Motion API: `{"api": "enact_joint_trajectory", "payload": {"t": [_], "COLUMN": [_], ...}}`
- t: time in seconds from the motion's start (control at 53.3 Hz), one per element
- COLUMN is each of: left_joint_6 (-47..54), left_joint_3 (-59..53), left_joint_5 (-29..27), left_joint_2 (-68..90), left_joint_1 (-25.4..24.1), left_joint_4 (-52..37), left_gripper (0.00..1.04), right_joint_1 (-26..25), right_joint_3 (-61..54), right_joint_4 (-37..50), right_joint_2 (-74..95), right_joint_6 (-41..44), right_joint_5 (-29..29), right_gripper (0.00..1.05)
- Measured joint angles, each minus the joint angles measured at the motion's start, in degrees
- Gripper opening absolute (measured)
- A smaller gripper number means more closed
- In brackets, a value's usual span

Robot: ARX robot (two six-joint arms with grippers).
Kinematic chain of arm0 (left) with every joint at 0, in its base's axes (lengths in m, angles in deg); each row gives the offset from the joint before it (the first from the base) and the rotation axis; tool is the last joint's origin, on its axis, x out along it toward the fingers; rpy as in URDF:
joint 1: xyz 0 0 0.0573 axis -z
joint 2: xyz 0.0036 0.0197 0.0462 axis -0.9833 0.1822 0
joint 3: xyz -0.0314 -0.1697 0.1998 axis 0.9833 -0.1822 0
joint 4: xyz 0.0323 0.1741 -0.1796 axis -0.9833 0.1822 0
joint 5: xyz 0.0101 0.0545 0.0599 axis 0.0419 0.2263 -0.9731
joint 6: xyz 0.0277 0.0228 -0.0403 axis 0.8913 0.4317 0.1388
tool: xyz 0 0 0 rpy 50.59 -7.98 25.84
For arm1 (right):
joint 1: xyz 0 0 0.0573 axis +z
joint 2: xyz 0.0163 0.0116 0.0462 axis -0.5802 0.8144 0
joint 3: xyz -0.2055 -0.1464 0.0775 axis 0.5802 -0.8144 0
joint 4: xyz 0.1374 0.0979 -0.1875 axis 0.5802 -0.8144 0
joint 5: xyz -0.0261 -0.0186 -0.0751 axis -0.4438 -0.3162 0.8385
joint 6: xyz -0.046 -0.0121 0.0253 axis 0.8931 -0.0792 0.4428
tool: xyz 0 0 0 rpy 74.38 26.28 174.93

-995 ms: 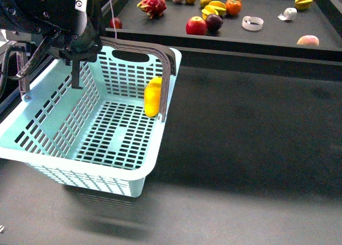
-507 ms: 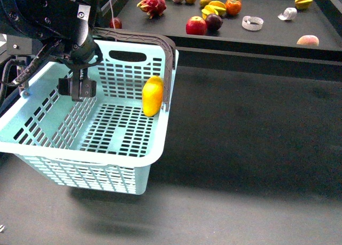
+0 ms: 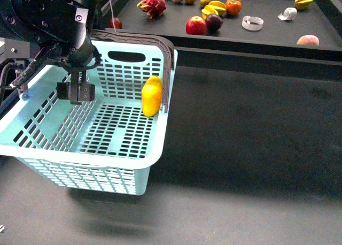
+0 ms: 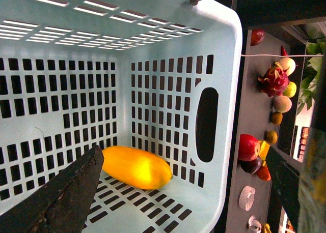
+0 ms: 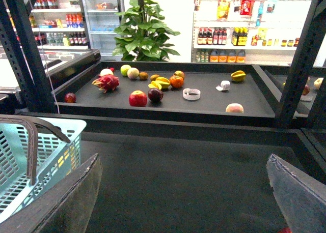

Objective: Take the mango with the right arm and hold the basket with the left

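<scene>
The basket [image 3: 80, 154] sits about flat at the left of the dark bench [image 3: 251, 148]. The mango [image 3: 152, 96] is inside it, leaning against the far right wall just beside the grey handle [image 3: 166, 68]; in the left wrist view the mango [image 4: 135, 167] lies on the slotted floor in the corner below the oval grip hole.

The left arm [image 3: 45, 17] hangs over the basket's far left part, with its pincer [image 3: 76, 91] inside the basket opening, above the floor and clear of the mango. From the front its fingers look close together, but the left wrist view shows two dark fingers [image 4: 56, 197] standing wide apart at the picture's edges, with nothing between them. It grips no part of the basket.

The right pincer [image 5: 186, 202] shows only in its own wrist view: its two fingers [image 5: 61, 202] are spread wide and hold nothing, raised above the bare bench with the basket's corner [image 5: 35, 156] off to one side.

Beyond, a raised black tray [image 3: 267, 33] carries loose fruit, among them a red apple [image 3: 196, 25], a dragon fruit [image 3: 153, 5], an orange [image 3: 233, 7], a star fruit [image 3: 304, 1] and a peach [image 3: 308, 40].
</scene>
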Motion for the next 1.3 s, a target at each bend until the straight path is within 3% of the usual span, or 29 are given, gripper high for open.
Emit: {"api": "enact_joint_trajectory", "payload": {"t": [0.788, 1.07, 1.295], "left_joint_6": [-1.0, 6.0, 14.2], "left_joint_3": [-1.3, -2.8, -10.3], "left_joint_5": [1.4, -0.7, -4.5], "left_joint_2": [-2.9, -9.7, -20.5], "left_joint_1": [-0.3, 0.2, -0.3], "left_joint_4": [-5.4, 1.0, -0.8], "left_gripper": [0.97, 0.97, 0.97], "right_joint_1": [0.0, 0.0, 0.0], "right_joint_3": [0.0, 0.0, 0.0], "right_joint_4": [0.0, 0.0, 0.0], "right_joint_2": [0.0, 0.0, 0.0], "right_joint_6": [0.0, 0.0, 0.0], "right_joint_5": [0.0, 0.0, 0.0], "right_gripper": [0.96, 0.96, 0.96]}}
